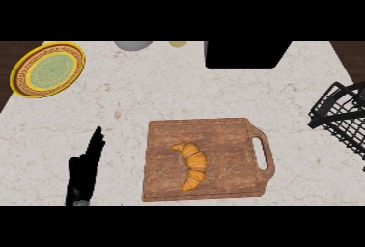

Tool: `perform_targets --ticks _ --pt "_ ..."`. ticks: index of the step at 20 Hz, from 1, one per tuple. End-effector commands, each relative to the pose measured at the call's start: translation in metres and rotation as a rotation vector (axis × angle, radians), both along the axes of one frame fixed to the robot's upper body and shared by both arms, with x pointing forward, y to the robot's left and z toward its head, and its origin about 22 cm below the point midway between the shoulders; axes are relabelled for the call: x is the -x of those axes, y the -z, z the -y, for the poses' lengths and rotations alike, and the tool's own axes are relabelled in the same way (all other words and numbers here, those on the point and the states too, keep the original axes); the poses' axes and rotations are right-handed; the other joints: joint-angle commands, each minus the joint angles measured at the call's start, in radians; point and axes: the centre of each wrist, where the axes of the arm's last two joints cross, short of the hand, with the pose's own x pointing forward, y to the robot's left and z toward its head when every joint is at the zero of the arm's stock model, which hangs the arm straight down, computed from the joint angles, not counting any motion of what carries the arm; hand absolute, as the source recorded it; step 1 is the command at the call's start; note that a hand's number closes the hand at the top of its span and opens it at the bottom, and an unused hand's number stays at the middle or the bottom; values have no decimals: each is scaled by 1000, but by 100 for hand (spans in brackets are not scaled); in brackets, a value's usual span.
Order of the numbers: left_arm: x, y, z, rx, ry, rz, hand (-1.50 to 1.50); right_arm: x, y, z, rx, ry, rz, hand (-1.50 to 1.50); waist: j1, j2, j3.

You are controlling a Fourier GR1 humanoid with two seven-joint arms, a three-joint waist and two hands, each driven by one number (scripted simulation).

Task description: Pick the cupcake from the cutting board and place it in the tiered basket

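Resting at the lower left, near the view's bottom edge: the left hand, fingers straight and pointing up the counter, held together, holding nothing, standing apart from the board's left edge. Not showing anywhere: the right hand.

Lying just right of that hand on the marble counter: a wooden cutting board, handle slot toward the right. Sitting on the board's left-centre: a golden croissant, curved, running roughly top to bottom; no cupcake showing on the board, only this pastry.

Standing farther right, cut by the view's edge: the black wire tiered basket, well apart from the board.

Lying beyond, at the far left corner: a yellow-rimmed plate with a green centre. Along the far edge: a grey rounded object, a small pale yellow object, and a black block.
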Motion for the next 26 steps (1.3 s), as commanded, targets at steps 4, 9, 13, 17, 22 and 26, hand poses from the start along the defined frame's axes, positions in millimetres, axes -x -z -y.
perform_targets --ticks 4,9,13,17,22,26 --pt "7 4 8 4 16 2 0 -59 -12 15 -19 10 -18 150 23 4 1" --pt "-8 -3 5 2 -2 2 0 -87 34 13 4 -85 -75 150 13 3 1" --pt "-6 -3 -7 4 7 2 0 -107 46 18 -9 -99 -118 150 10 2 1" --pt "2 -3 9 6 23 0 0 -140 57 18 1 -36 -148 150 21 4 1" --pt "0 -12 1 7 17 -4 0 -164 89 25 -42 -33 -131 150 17 3 1" --pt "7 -13 3 0 28 -8 0 -164 126 25 -195 -54 -78 150 13 2 2"
